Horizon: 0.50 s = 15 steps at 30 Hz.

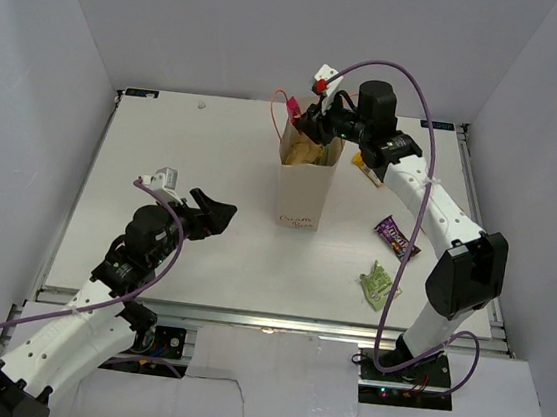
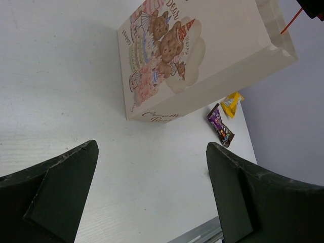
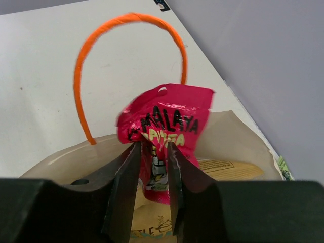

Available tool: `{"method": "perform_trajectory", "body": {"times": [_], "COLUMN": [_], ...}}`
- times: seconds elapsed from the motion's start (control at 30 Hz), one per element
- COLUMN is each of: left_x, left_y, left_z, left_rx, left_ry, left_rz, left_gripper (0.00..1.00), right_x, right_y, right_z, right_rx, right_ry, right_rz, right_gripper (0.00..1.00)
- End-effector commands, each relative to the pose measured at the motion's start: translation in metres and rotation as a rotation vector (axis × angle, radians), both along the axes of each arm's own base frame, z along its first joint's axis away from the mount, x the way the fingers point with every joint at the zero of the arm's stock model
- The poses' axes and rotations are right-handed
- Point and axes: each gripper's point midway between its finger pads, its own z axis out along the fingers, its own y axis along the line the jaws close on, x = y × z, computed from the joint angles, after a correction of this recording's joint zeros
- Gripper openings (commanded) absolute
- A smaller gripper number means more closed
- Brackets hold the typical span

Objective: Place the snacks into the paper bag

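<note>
The paper bag (image 1: pixel 305 186) stands upright at the table's middle back, with a bear print on its side in the left wrist view (image 2: pixel 202 55). The tan-gold chip bag (image 3: pixel 228 174) lies inside it. My right gripper (image 3: pixel 153 152) is opening to let go of a red packet (image 3: pixel 167 121) over the bag's open mouth, beside the orange handle (image 3: pixel 101 35). A dark purple packet (image 1: pixel 396 236), a green packet (image 1: pixel 379 284) and a yellow packet (image 1: pixel 366 167) lie on the table to the right. My left gripper (image 1: pixel 212 213) is open and empty, left of the bag.
White walls enclose the table on three sides. A metal rail (image 1: pixel 266 318) runs along the table's near edge. The right arm's purple cable (image 1: pixel 425 115) arcs above the bag.
</note>
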Motion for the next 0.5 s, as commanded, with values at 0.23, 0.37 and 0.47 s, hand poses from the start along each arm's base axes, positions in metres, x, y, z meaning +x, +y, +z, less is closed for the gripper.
{"method": "perform_trajectory", "body": {"times": [0.23, 0.37, 0.47], "left_x": [-0.002, -0.002, -0.001], "left_y": [0.005, 0.005, 0.004], "left_z": [0.005, 0.005, 0.005], "left_rx": [0.010, 0.015, 0.017], "left_ry": [-0.019, -0.022, -0.019], "left_rz": [0.010, 0.009, 0.009], "left_gripper": [0.98, 0.98, 0.98], "right_x": [0.006, -0.004, -0.023], "right_y": [0.000, 0.001, 0.002], "right_z": [0.025, 0.050, 0.075], "right_rx": [0.051, 0.083, 0.100], "right_ry": [-0.039, -0.062, -0.102], "right_rz": [-0.029, 0.004, 0.067], "right_gripper": [0.52, 0.53, 0.56]}}
